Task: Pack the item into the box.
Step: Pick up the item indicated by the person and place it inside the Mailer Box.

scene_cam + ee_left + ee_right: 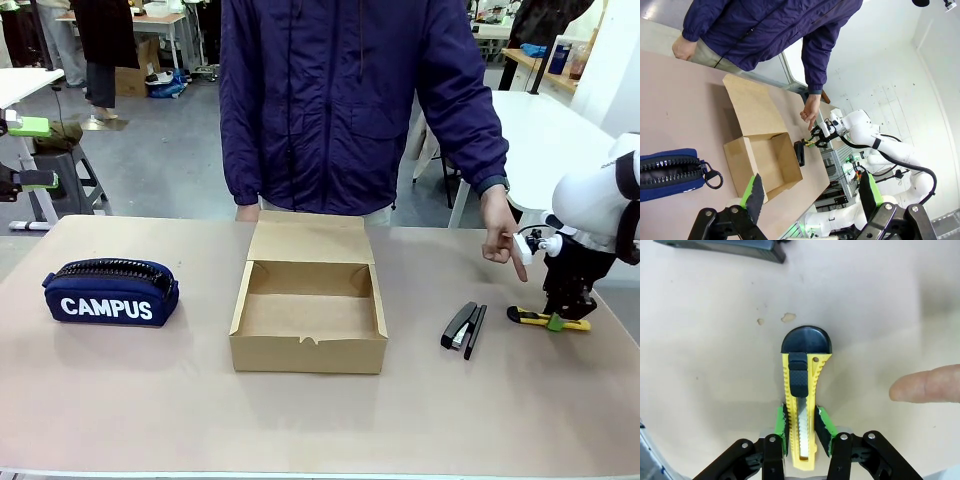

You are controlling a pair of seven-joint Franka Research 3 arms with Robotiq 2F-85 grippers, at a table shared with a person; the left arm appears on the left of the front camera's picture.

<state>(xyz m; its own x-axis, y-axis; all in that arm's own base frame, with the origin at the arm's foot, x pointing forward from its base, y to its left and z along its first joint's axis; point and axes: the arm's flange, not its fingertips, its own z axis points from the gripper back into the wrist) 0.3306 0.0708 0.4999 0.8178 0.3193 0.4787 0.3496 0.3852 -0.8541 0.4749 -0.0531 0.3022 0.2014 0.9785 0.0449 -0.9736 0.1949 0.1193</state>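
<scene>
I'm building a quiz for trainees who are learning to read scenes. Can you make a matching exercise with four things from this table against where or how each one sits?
Things:
1. knife
2. stapler
3. pencil case
4. box

Places or states:
A. in the middle, lid open
B. clamped between the right gripper's pads
C. far left
D. lying free between box and knife

Pairs: 1-B, 2-D, 3-C, 4-A

R-wrist view: stapler point(722, 250) cut at top, finger point(925, 385) at rt.
</scene>
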